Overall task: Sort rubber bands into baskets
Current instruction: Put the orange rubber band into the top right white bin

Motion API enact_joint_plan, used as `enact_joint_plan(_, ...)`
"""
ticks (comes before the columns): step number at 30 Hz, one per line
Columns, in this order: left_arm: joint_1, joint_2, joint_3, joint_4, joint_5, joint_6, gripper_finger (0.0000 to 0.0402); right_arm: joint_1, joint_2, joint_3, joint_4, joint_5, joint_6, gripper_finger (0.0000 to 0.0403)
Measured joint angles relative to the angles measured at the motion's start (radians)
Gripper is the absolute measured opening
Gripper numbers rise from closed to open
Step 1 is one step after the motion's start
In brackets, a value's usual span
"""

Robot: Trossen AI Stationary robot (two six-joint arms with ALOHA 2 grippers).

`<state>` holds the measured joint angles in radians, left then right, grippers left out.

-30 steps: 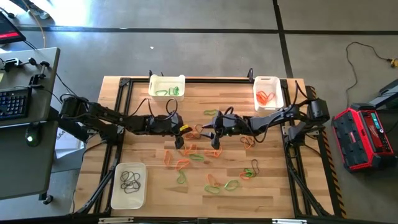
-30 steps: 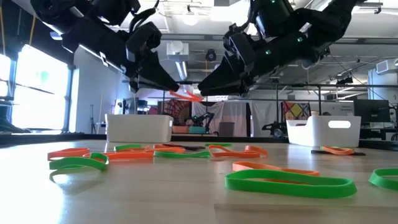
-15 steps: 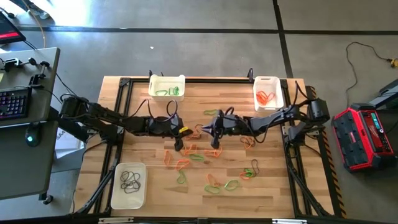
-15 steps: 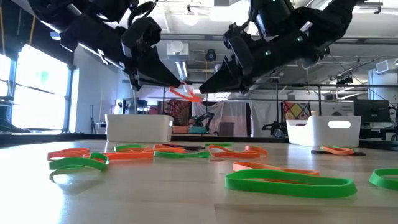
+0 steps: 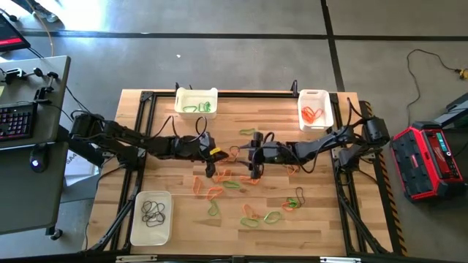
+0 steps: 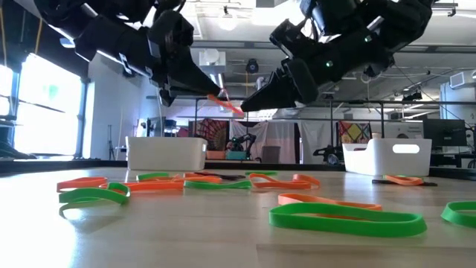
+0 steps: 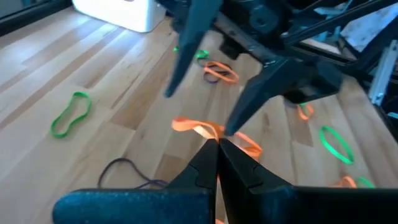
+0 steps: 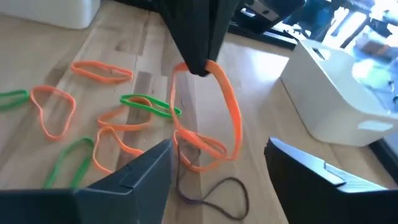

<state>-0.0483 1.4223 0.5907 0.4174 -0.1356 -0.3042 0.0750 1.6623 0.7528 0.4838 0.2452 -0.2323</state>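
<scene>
Though strewn (widely), three baskets [image 5: 196,101]

left arm: reaches in from the left, raised above mid-bench | left end effector [image 6: 220,95]: fingers pinched together | right arm: reaches in from the right, facing it | right end effector [image 8: 217,163]: fingers spread wide, just beside the left one

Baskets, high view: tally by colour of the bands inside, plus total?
green-band basket: 1
orange-band basket: 1
dark-band basket: 1
Total: 3 baskets
</scene>
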Motion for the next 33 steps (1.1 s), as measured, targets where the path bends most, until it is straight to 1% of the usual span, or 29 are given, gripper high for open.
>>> enact_joint_plan(2,-0.001,0.0,0.0,0.001,0.0,0.0,0.0,0.0,0.0,0.0,0.013,-0.019,-0.024,0.0245)
enact_joint_plan(4,-0.001,0.0,0.0,0.001,0.0,0.0,0.0,0.0,0.0,0.0,0.023,-0.042,-0.021,0.0237)
enact_joint_plan(6,-0.001,0.0,0.0,0.005,0.0,0.0,0.0,-0.003,0.0,0.0,0.027,-0.062,-0.005,0.0217)
enact_joint_plan(13,-0.002,0.0,0.0,0.047,0.036,0.0,0.0,-0.003,0.001,0.0,0.037,-0.067,0.019,0.0126)
enact_joint_plan(16,-0.01,0.0,0.0,0.049,0.038,0.01,0.0,-0.002,0.001,0.0,0.036,-0.03,0.022,0.0114)
enact_joint_plan(19,-0.016,0.0,0.0,0.049,0.037,0.01,0.0,0.006,0.001,0.0,0.037,0.018,0.022,0.0128)
enact_joint_plan(25,-0.019,0.0,0.0,0.048,0.037,0.022,0.0,0.039,0.0,0.0,0.037,0.026,0.048,0.0192)
enact_joint_plan(28,-0.019,0.0,0.0,0.048,0.037,0.026,0.0,0.059,-0.001,0.0,0.038,0.054,0.041,0.0218)
enact_joint_plan(31,-0.019,0.0,0.0,0.048,0.036,0.027,0.0,0.08,-0.001,0.0,0.053,0.075,0.007,0.0234)
enact_joint_plan(33,-0.019,0.0,0.0,0.048,0.036,0.027,0.0,0.093,-0.002,0.0,0.072,0.108,-0.023,0.0239)
